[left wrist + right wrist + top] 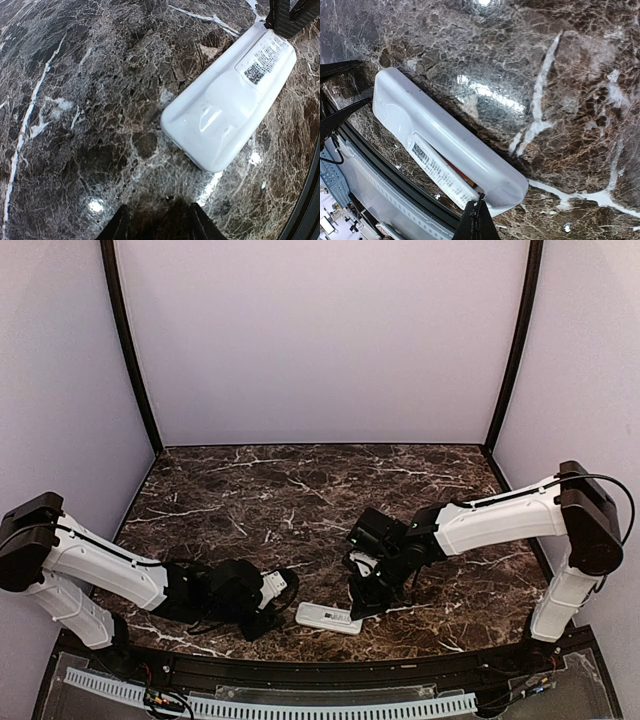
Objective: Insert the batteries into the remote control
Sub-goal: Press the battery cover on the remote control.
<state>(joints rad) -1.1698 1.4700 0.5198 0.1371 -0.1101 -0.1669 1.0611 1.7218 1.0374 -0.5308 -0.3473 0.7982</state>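
Remote (445,145): back up on the table (300,490), near its front edge.
Right gripper (477,216): fingers together, tip on the labelled end.
Left gripper (160,227): fingers apart, empty, just beside the remote.
Batteries: we cannot make them out.
Risk: our push may slide the unbraced remote toward the edge.

Top cam overhead from behind; wrist cams close, seemingly facing each other, sharing remote control (227,100).
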